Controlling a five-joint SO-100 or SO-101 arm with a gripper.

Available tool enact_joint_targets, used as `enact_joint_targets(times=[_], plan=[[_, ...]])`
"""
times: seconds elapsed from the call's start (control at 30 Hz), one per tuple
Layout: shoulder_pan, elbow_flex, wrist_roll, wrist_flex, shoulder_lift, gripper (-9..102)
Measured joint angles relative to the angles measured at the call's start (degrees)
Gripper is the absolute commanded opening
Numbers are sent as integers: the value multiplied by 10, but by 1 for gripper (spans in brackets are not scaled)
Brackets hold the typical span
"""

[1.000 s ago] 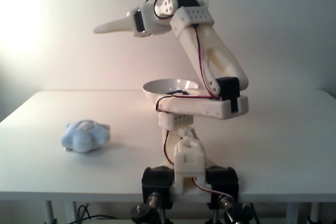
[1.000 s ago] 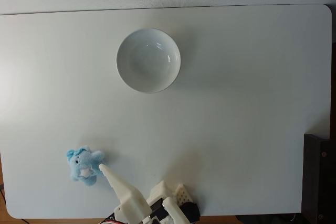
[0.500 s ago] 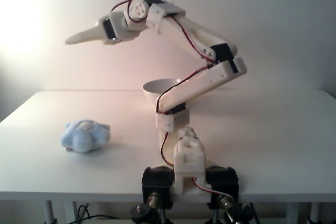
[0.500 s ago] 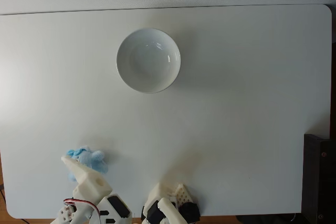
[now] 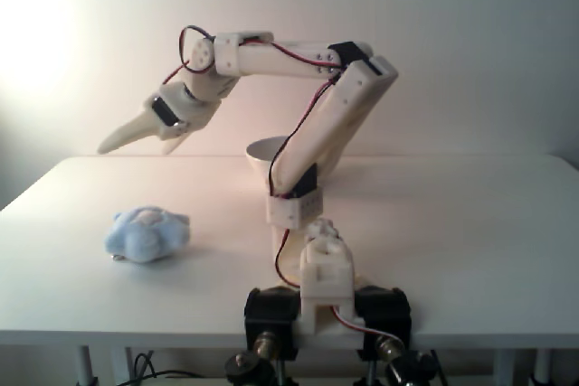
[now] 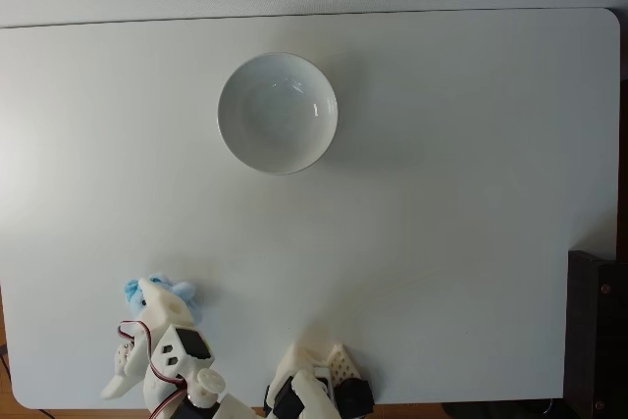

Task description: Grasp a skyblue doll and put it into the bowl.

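The skyblue doll [image 5: 147, 235] lies on the white table near its front left; from above only its blue edges [image 6: 183, 291] show beside the gripper. My gripper [image 5: 136, 148] hangs well above the doll, tilted down to the left, jaws spread with nothing between them. From above, the gripper [image 6: 130, 336] covers much of the doll, one fingertip [image 6: 147, 287] over it. The white bowl [image 6: 278, 113] stands empty at the far middle of the table; in the front fixed view the bowl [image 5: 264, 153] is partly hidden behind the arm.
The arm's base [image 5: 326, 300] is clamped at the table's front edge. A dark object [image 6: 597, 331] stands off the table's right edge. The white tabletop [image 6: 442, 203] is bare between doll and bowl.
The arm has swung left and stretched out over the doll. The gripper has dropped from level to a downward tilt, and its jaws have stayed spread.
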Motion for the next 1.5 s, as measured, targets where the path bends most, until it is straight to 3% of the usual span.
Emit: enact_joint_targets(times=[0.67, 0.97, 1.23, 1.37, 1.5], plan=[[-1, 103, 1, -5, -69, 85], [1, 103, 1, -83, -136, 85], [2, 103, 1, -93, -179, 84], [3, 102, 1, -93, -205, 77], [3, 100, 2, -93, -209, 63]])
